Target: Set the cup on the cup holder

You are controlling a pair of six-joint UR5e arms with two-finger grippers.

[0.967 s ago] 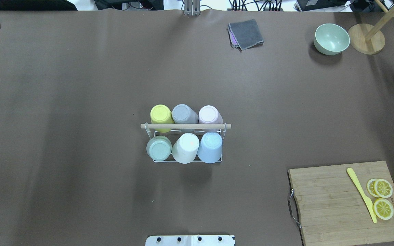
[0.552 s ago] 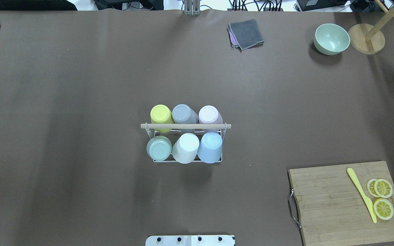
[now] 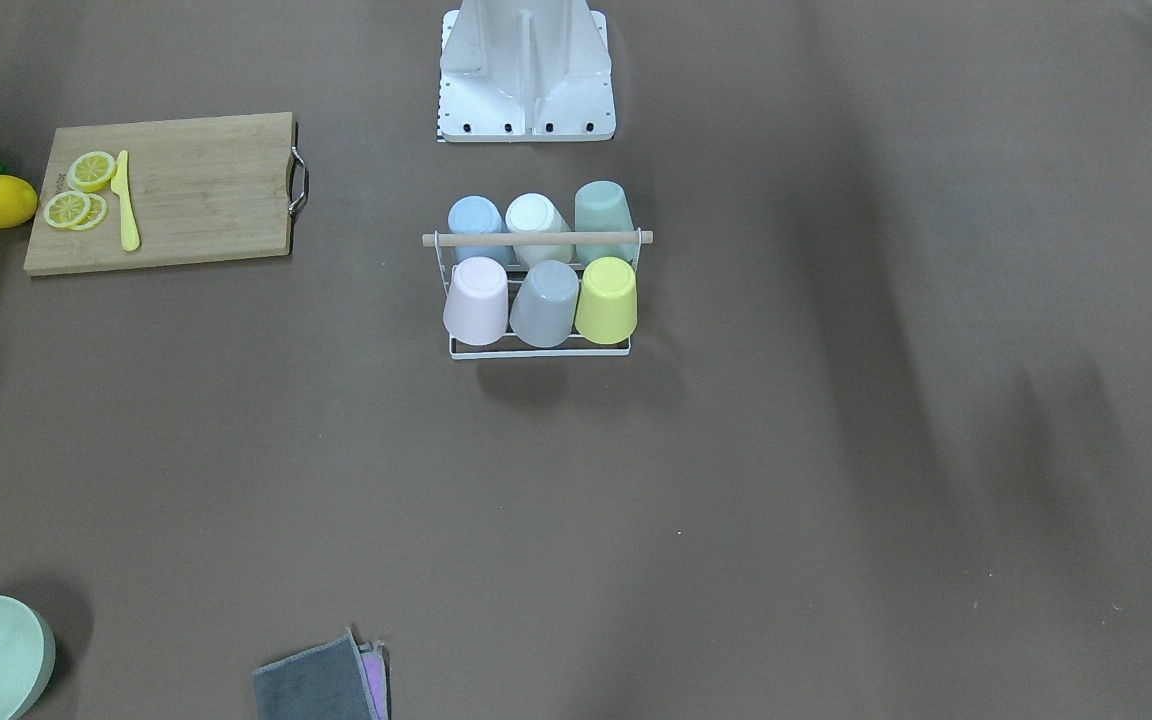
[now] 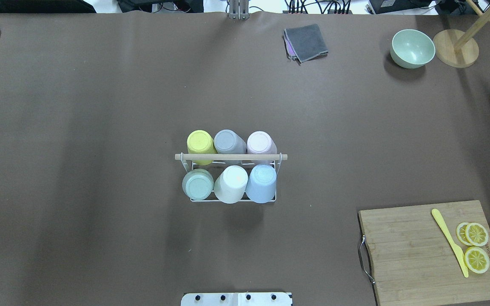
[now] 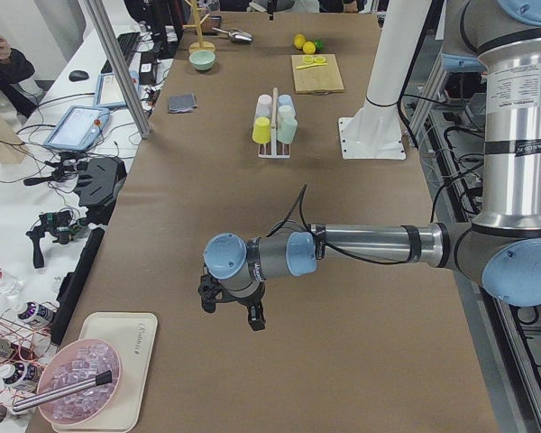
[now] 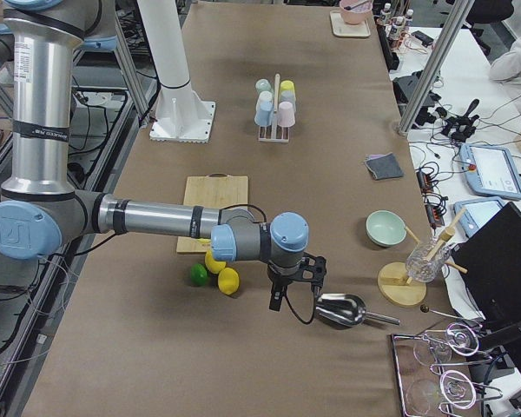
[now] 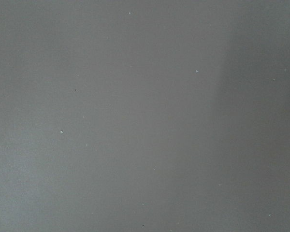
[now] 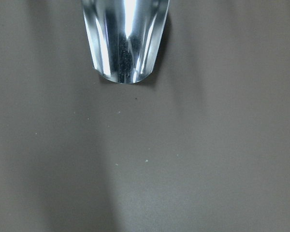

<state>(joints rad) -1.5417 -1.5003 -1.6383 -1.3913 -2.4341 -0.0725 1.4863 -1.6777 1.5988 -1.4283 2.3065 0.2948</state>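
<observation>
Seen from the front, the cup holder (image 3: 536, 240) stands mid-desk (image 3: 836, 450), nearer the robot's edge, with six upturned cups (image 3: 606, 300) on its pegs in two rows. Overhead, a cutting board (image 4: 415, 255) lies at the right corner. From the left end, the left gripper (image 5: 232, 308) hangs above the desk; its fingers stand wide open. From the right end, the right gripper (image 6: 292, 291) hovers beside a metal scoop (image 6: 339, 310), and its fingers are equally open.
</observation>
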